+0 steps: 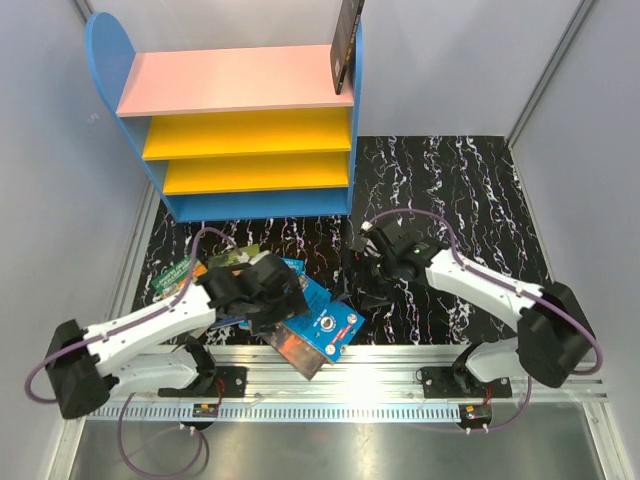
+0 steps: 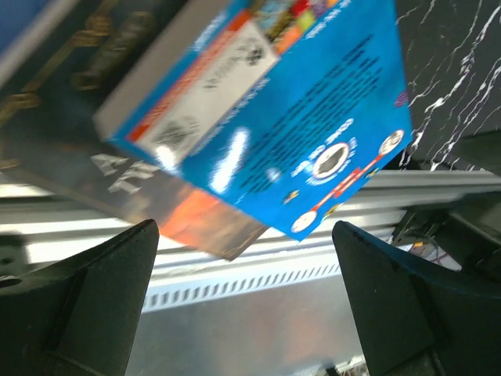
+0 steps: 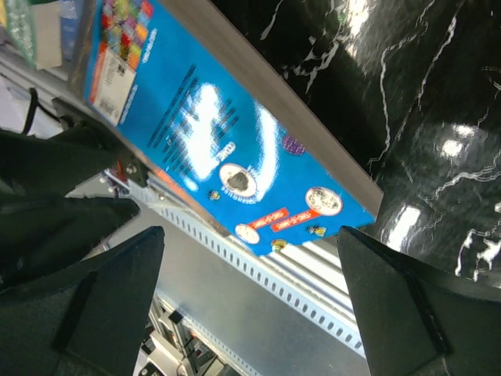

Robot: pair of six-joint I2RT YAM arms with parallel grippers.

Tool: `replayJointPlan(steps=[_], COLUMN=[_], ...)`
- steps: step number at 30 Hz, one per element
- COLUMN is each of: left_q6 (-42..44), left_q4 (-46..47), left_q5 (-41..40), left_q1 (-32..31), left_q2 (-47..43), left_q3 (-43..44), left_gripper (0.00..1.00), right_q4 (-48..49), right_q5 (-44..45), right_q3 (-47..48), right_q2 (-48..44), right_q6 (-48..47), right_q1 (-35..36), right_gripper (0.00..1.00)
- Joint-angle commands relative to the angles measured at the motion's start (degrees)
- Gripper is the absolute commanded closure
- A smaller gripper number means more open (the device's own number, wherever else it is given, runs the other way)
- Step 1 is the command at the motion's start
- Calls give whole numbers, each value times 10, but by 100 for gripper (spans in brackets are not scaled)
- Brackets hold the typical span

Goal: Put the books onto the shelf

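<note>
Step in hand: pick-up, no book gripped yet. Left gripper (image 2: pixel 244 231) is spread wide and empty. The blue book (image 2: pixel 313 102) lies ahead of and between its fingers, untouched, w/ a dark-cover book (image 2: pixel 70 117) beneath. Right gripper (image 3: pixel 250 235) is also wide apart and empty, w/ the same blue book's corner just beyond its fingertips. One dark book (image 1: pixel 346 40) stands on the shelf (image 1: pixel 240 130) top board, well apart from both grippers. Next move, est.: one gripper descends and closes on the blue book's near edge; the thin cover may slip. Hidden: pile (image 1: pixel 215 270) count under left arm. Titles blurred; shelved book cut off at frame top.
</note>
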Motion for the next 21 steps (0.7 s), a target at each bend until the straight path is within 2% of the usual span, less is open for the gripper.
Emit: replayJointPlan(steps=[1, 5, 8, 10, 11, 16, 18, 21], left_q6=[-90, -118, -136, -149, -155, -180, -195, -213], left_q4=[51, 105, 112, 100, 96, 109, 130, 155], left_q5=[-78, -94, -101, -115, -116, -140, -151, -171], left_q1=[-42, -56, -62, -78, -78, -101, -114, -129], left_q2=[32, 50, 74, 92, 92, 159, 182, 217], left_q3=[7, -31, -50, -52, -52, -69, -81, -85], left_gripper=[3, 3, 3, 3, 3, 4, 5, 8], right_q4=[54, 103, 158, 236, 237, 419, 456, 460], right_q5=[-7, -1, -35, -93, -94, -188, -207, -220], right_q3=[-3, -20, -33, -52, -60, -128, -158, -192], right_q2=[30, 75, 121, 151, 160, 189, 198, 187], right_q6=[-8, -25, -24, -7, 4, 79, 106, 118], right_q1=[3, 3, 4, 4, 3, 4, 4, 4], right_gripper=[0, 0, 0, 0, 0, 0, 3, 19])
